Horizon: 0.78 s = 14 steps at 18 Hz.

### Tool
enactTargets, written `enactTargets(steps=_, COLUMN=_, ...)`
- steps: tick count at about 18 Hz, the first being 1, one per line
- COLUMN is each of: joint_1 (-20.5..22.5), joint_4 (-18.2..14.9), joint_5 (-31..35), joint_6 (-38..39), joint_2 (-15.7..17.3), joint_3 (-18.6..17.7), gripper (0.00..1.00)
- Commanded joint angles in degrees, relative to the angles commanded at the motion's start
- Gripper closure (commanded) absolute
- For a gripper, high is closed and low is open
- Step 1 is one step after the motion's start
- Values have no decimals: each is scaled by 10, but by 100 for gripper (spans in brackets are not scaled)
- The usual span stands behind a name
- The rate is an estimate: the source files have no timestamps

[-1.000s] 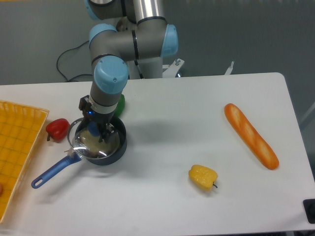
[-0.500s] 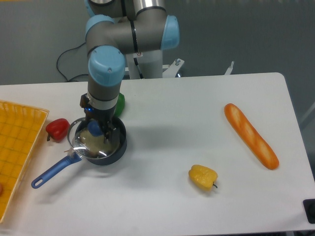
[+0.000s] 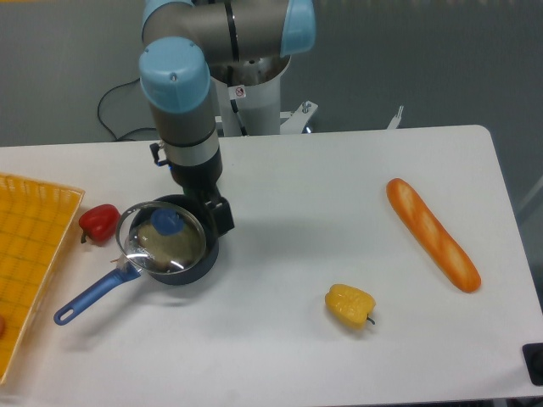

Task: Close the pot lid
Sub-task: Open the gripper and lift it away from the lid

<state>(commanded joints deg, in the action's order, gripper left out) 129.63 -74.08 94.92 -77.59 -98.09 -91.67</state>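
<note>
The dark pot [image 3: 200, 261] stands at the table's left, its long blue handle [image 3: 89, 296] pointing to the front left. The glass pot lid [image 3: 161, 242] rests on top of it, shifted slightly left over the rim, and its blue knob [image 3: 165, 222] is free. My gripper [image 3: 212, 212] hangs raised at the pot's back right edge, off the knob and holding nothing. Its fingers are largely hidden by the wrist.
A red pepper [image 3: 99, 221] lies just left of the pot, beside a yellow tray [image 3: 30, 254] at the left edge. A yellow pepper [image 3: 349, 305] sits front centre, and a bread loaf [image 3: 433, 235] lies at the right.
The gripper let go of the lid's knob, then rose and moved back and right. The lid stays on the pot.
</note>
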Motion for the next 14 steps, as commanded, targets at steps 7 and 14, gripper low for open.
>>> enactTargets(steps=7, joint_1=27, joint_4=-25, joint_5=-8, joint_6=-77, joint_2=19, joint_3=8, gripper=0)
enactTargets(steps=14, joint_1=55, joint_4=-33, joint_5=-42, joint_6=-78, joint_2=32, joint_3=9, gripper=0)
